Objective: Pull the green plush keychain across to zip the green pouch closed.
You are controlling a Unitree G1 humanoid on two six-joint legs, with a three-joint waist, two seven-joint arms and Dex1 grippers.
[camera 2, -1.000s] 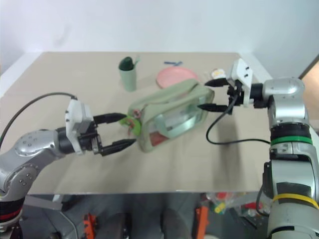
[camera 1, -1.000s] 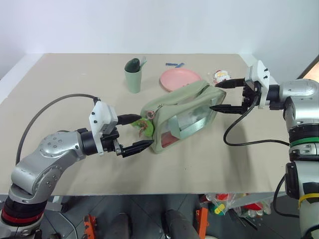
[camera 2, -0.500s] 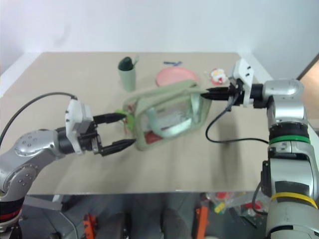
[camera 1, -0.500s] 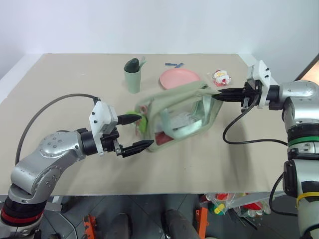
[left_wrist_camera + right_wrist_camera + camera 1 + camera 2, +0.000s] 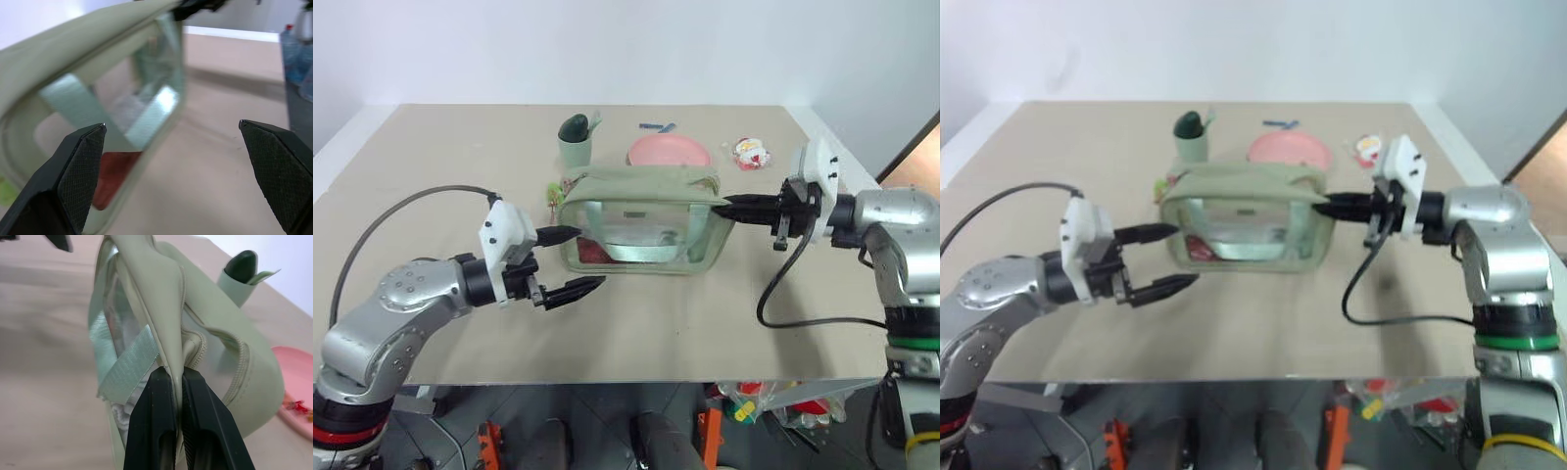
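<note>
On the beige surface [image 5: 431, 157] the boxy sage-green fabric pouch with clear plastic side panels [image 5: 641, 233] stands about in the middle. The right gripper [image 5: 732, 207] has its black fingers closed on a fabric fold at the pouch's right end, so the step in hand seems to be holding the pouch steady for the zipping. The small lime-green fuzzy plush keychain [image 5: 553, 193] hangs at the far left corner of the pouch, and the left gripper [image 5: 566, 262], with its fingers wide open and empty just beside the near left corner, should next, I think, reach a little farther, close on the keychain and pull it across toward the right.
</note>
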